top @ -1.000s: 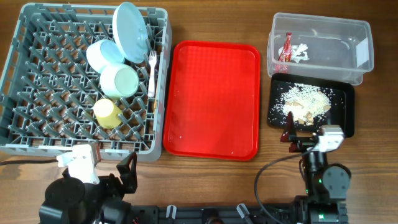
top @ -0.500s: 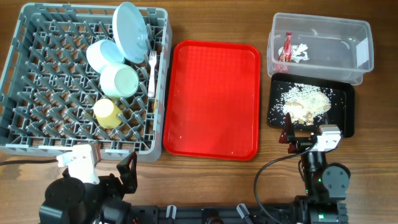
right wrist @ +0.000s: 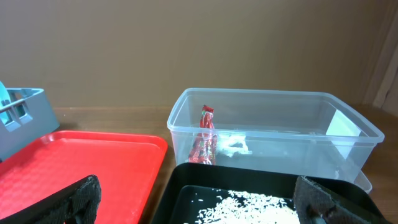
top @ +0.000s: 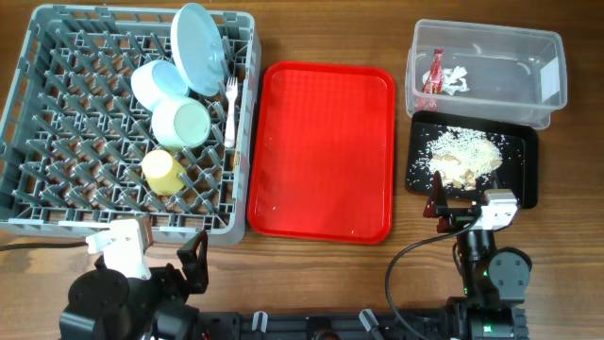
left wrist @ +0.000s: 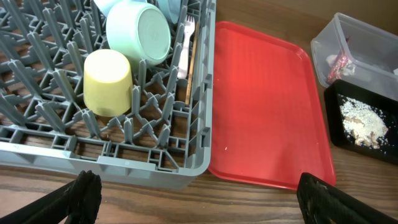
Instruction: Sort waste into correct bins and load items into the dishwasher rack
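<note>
By the look of it the sorting is all but finished. The rack [top: 75, 123] at 10 o'clock holds the plate [top: 196, 47] on edge at its far right corner, with the saucer [top: 156, 82], bowl [top: 181, 123] and cup [top: 164, 171] in a line below it. The fork [top: 229, 111] stands along the right wall, and the left wrist view shows what seems to be the chopstick [left wrist: 190, 74] just beside it. At 2 o'clock the tub [top: 552, 66] contains the wrapper [top: 435, 71] and napkin [top: 457, 79]. Against its near side, the black tray [top: 525, 175] at 3 o'clock carries the scraps [top: 462, 156]. The red tray [top: 321, 151] in the centre is bare save perhaps a speck or two, so I judge nothing is left to move. The left tool [left wrist: 196, 190] sits at 7 o'clock, spread fully wide and empty, just off the rack's near wall. The right tool [right wrist: 196, 193] at 5 o'clock is equally wide and empty, close to the black tray's near edge. Rack and red tray sit almost edge to edge, so open room is mainly the bench [top: 311, 264] strip at 6 o'clock and the gap between red tray and bins.
</note>
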Robot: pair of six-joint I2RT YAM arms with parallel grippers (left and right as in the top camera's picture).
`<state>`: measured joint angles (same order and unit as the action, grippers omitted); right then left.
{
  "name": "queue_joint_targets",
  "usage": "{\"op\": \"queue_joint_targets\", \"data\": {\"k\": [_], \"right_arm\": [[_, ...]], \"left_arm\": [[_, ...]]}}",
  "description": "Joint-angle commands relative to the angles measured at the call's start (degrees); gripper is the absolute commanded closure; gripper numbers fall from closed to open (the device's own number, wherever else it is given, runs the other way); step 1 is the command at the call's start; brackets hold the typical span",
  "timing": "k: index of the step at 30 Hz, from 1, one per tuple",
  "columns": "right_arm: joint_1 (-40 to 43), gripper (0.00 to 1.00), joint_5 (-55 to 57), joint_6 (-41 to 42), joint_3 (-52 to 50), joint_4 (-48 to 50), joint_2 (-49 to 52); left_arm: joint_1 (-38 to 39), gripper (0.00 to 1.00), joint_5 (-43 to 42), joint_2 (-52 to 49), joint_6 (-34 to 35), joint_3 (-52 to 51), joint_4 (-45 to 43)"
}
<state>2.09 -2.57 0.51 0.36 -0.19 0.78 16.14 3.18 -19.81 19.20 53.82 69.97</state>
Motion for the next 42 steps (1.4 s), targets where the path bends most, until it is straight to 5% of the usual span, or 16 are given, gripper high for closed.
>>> {"op": "queue_joint_targets", "data": {"k": [1,11,20,31,42], "right_arm": [[0.4,0.0,-0.9,-0.3,0.0,0.3,-0.6],[0.4,0.0,-0.9,-0.3,0.0,0.3,-0.6],[0.4,0.0,-0.9,-0.4,0.0,0.3,-0.6],[0.4,0.0,-0.9,-0.3,0.0,0.3,-0.6],[0.4,0.0,-0.9,-0.3,0.0,0.3,-0.6]], "left_arm": [[0.3,0.0,0.8,0.3,-0.3,-0.2,0.0],[0.1,0.0,0.8,0.3,-0.3,-0.2,0.0],[-14.3,0.0,0.3,1.7,-0.4,-6.2,-7.8],[-19.8,0.0,-5.3,14.8,-0.3,-31.1,-35.0],[-18.3,0.0,-5.2,19.6,-6.1,-53.5,-76.5]]}}
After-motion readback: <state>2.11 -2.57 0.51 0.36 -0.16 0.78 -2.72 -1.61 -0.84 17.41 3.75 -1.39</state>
